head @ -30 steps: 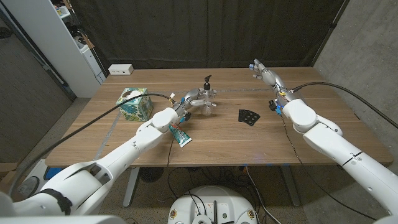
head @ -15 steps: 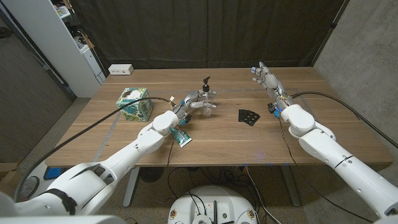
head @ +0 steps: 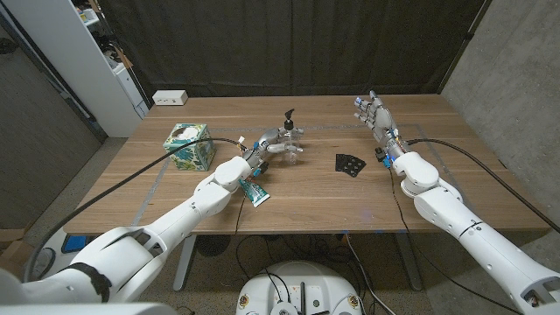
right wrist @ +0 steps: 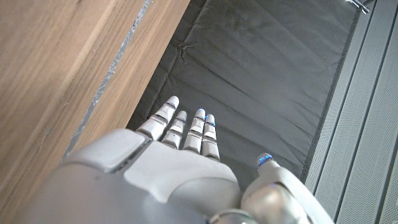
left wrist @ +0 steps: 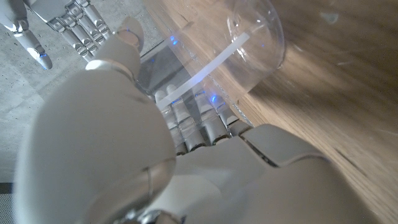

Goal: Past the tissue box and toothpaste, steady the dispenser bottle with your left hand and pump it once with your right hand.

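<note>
no readable writing on anything; print on the tissue box (head: 190, 145) and toothpaste (head: 253, 189) too small to make out.

left hand (head: 273, 143) is at the bottle (head: 290, 140), far-centre of the table (head: 350, 201). fingers (left wrist: 186, 118) curl round the clear body from the left side; left wrist view shows them pressed against the bottle w/ the thumb up alongside, so it grips the bottle.

right hand (head: 374, 114) is up over the far right of the table, well apart from the bottle, fingers (right wrist: 186, 127) straight and slightly spread, thumb out to the side, holding nothing. right wrist view shows it against the dark curtain (right wrist: 261, 68) past the table's far edge.

bottle: clear plastic, rounded body, black pump head on top, upright. looks near empty but can't tell for sure.

tissue box: green patterned, white tissue at top, left of the bottle and a bit nearer. toothpaste tube lies near-left of the bottle, close by the left forearm. small black cards (head: 350, 164) w/ dots lie fanned out flat between bottle and right arm.
</note>
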You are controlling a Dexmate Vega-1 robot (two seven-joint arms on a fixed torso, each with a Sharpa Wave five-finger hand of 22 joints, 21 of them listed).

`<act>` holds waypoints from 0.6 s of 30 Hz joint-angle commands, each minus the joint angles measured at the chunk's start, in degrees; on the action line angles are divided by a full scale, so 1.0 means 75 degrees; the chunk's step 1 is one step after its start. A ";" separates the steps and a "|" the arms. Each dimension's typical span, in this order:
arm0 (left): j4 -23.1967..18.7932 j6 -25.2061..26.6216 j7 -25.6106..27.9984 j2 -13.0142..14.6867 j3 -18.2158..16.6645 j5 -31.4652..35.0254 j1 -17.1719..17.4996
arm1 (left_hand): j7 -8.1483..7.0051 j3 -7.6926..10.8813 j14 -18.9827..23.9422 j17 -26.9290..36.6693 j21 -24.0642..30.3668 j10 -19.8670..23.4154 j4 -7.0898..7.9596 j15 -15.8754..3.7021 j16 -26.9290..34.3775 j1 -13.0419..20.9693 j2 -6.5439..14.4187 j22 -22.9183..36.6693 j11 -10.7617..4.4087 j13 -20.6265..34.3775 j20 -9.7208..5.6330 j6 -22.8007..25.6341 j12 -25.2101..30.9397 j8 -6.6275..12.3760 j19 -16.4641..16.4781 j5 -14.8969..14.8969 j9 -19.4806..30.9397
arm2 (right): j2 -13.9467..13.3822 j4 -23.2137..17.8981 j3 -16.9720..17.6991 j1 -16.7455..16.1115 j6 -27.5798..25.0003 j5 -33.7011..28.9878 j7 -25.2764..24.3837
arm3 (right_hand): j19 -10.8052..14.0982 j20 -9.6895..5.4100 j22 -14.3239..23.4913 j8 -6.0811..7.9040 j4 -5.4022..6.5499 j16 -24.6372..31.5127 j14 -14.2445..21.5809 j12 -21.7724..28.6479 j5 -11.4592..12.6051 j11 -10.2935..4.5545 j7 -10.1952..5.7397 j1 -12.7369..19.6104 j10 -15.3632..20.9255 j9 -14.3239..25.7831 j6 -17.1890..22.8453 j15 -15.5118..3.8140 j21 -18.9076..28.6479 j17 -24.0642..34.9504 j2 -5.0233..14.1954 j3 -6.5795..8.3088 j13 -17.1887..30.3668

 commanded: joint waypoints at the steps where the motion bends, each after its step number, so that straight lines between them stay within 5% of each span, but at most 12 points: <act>1: 0.0157 0.0058 -0.0102 -0.0021 0.0054 -0.0025 -0.0057 | -0.0130 0.0309 -0.0065 -0.0024 -0.0091 -0.0044 0.0355 -0.1308 0.0056 -0.0774 0.0736 0.0002 0.0003 -0.0027 0.0066 0.0077 -0.0043 -0.0080 0.0019 -0.0018 0.0008 | 0.0186 0.0406 -0.0036 0.0051 0.0419 0.0630 0.0322 | 0.0073 -0.0202 0.0016 0.0014 -0.0034 0.0017 0.0075 0.0019 0.0058 0.0043 -0.0018 0.0079 0.0050 0.0012 -0.0007 -0.0033 0.0004 0.0001 0.0279 0.0015 0.0000; 15: -0.0064 0.0290 -0.0278 0.0110 0.0062 -0.0123 0.0010 | -0.0204 0.0154 -0.0281 -0.0127 -0.0383 -0.0442 0.0378 -0.1264 0.0063 -0.0867 0.0671 0.0009 0.0062 -0.0258 0.0138 -0.0049 -0.0291 -0.0401 0.0055 -0.0027 -0.0008 | 0.0348 0.0868 -0.0122 0.0219 0.0579 0.0835 0.0562 | 0.0100 -0.0207 0.0015 0.0022 -0.0035 0.0022 0.0097 0.0029 0.0054 0.0051 -0.0025 0.0068 0.0054 0.0012 -0.0002 -0.0033 -0.0001 0.0012 0.0274 0.0018 0.0001; 18: -0.0100 0.0326 -0.0322 0.0131 0.0054 -0.0162 0.0025 | -0.0268 0.0080 -0.0336 -0.0145 -0.0525 -0.0610 0.0387 -0.1250 0.0077 -0.0930 0.0631 0.0013 0.0167 -0.0366 0.0179 -0.0307 -0.0367 -0.0656 0.0078 -0.0020 -0.0026 | 0.0370 0.0962 -0.0151 0.0276 0.0609 0.0823 0.0598 | 0.0101 -0.0203 0.0016 0.0023 -0.0037 0.0023 0.0106 0.0030 0.0054 0.0052 -0.0029 0.0072 0.0054 0.0011 0.0000 -0.0016 -0.0003 0.0012 0.0279 0.0024 0.0001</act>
